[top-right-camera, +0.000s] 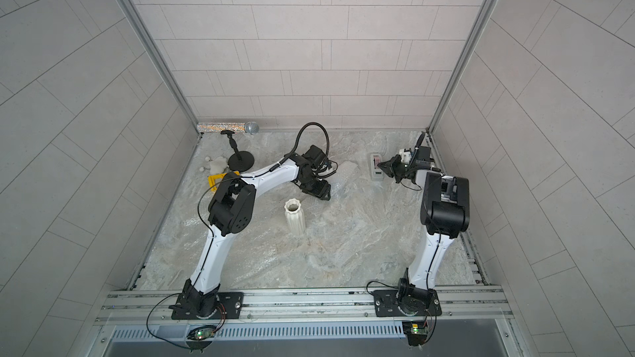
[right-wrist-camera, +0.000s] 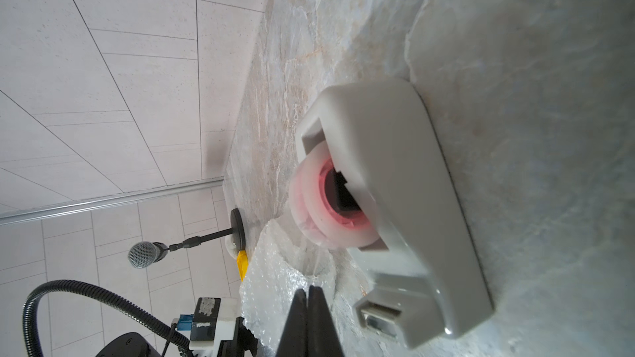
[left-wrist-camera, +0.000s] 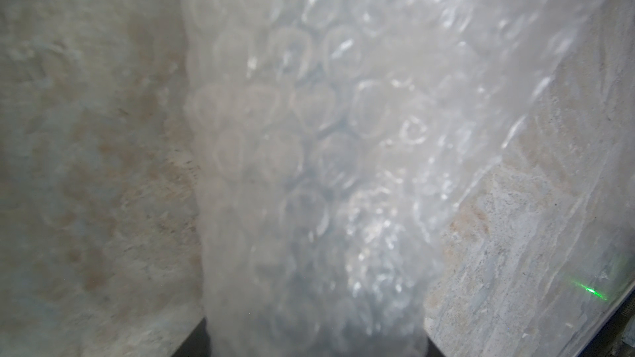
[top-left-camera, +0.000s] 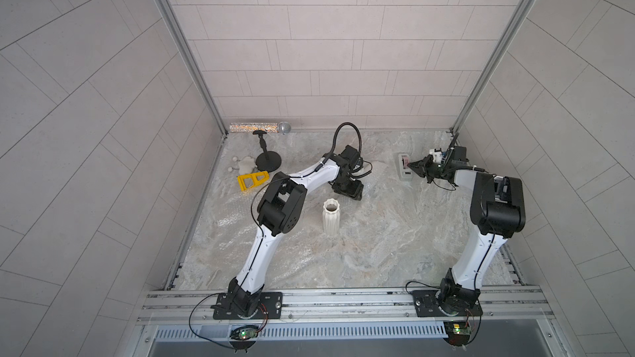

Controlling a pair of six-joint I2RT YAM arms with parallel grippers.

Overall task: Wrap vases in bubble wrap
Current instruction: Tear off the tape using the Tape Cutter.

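Your left claw points down at the table and is clamped on a rolled bundle of bubble wrap. The bundle fills its wrist view from finger to finger, and what lies inside the roll is too blurred to tell. More of the sheet spreads flat under that claw and back toward its arm's base. The white vase stands upright on the sheet, bare, near the claw on the base-ward side and not touching it. Out past the left arm's elbow, well apart from the claw, sit a yellow piece and a glittery microphone on a black stand. Your right claw has its jaws pressed together, with the tape dispenser directly ahead and its tape roll just beyond the tips. You cannot tell whether the tape's end is pinched. A crumpled edge of wrap lies beyond the dispenser.
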